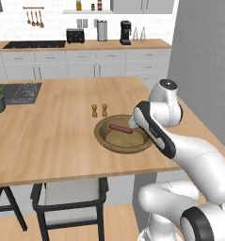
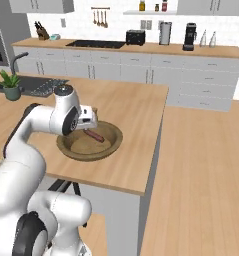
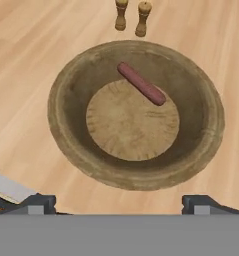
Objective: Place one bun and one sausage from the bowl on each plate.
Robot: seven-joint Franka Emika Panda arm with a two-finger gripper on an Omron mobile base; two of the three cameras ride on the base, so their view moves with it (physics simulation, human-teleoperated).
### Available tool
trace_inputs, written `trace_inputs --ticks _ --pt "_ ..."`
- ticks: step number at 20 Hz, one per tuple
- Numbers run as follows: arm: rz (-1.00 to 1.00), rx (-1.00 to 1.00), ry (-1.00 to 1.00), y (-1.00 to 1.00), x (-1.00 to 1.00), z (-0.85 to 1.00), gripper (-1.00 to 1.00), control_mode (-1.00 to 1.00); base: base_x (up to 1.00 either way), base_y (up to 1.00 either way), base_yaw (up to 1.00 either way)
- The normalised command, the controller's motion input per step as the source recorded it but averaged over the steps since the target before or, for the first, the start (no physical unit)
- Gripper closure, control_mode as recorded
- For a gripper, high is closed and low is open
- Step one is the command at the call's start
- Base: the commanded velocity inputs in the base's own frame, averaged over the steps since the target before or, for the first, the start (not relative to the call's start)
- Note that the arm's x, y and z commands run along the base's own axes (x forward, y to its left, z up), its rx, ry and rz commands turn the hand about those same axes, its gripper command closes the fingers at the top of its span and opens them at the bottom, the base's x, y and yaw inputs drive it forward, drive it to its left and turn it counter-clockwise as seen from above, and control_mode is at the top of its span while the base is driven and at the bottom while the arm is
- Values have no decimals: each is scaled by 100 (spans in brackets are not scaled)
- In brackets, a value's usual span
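Open claw above bowl, one sausage inside.

Left base view: bowl (image 1: pixel 123 134) near the island's (image 1: pixel 48 136) front edge, toward its right end; sausage (image 1: pixel 120 128) lying flat on the far half, long axis roughly parallel to that edge; two shakers (image 1: pixel 99 110) just behind the rim; arm's wrist over the bowl's right side. Right base view: sausage (image 2: pixel 95 135) slanting from the far rim toward the right corner, wrist hiding the bowl's (image 2: pixel 91 141) left rim. Hand view: claw (image 3: pixel 119 205) spread fully wide, holding nothing, fingertips (image 3: pixel 39 204) level with the near rim; sausage (image 3: pixel 141 83) running diagonally from upper left to lower right, across the flat centre's edge in the bowl (image 3: pixel 136 114); shakers (image 3: pixel 131 16) beyond.
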Motion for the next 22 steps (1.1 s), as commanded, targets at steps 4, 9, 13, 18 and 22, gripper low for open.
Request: trace_inputs --ticks 4,9,13,18,22 --pt "0 -12 11 42 100 -13 -100 -100 0 0 0" --pt "1 -12 21 2 96 -1 -100 -100 0 0 0" --pt "10 -1 16 -6 95 -59 -100 -100 0 0 0" --pt "21 0 3 0 21 -82 -100 -100 0 0 0" --pt "22 0 0 -2 9 -69 -100 -100 0 0 0"
